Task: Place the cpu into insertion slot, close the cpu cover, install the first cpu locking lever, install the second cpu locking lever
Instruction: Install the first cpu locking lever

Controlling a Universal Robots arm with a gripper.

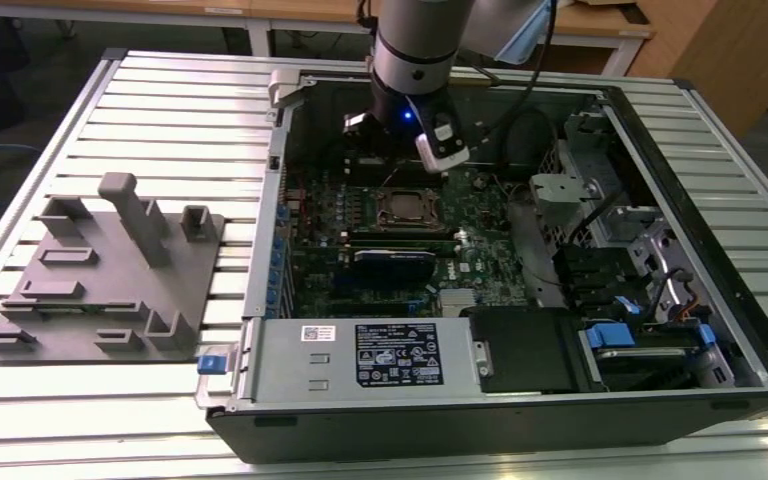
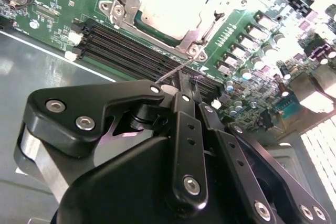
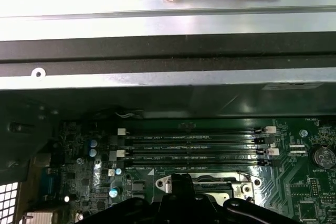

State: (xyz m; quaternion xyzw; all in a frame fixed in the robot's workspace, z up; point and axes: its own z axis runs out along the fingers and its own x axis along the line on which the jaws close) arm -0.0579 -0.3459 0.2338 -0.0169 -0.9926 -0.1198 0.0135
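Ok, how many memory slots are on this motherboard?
More than 4 memory slots, 4 of them parallel in the first wrist view: one nearest the case wall, two in the middle, one farthest from it. Those on the CPU's other side are out of that view.

A ribbed metal table (image 1: 184, 110) carried an open computer case (image 1: 491, 425) and, apart at the exterior view's left, a grey moulded fixture block (image 1: 91, 300).

arm (image 1: 418, 45): upright, wrist pointing down | gripper (image 2: 182, 92): tips low | fingers (image 2: 186, 129): pressed together
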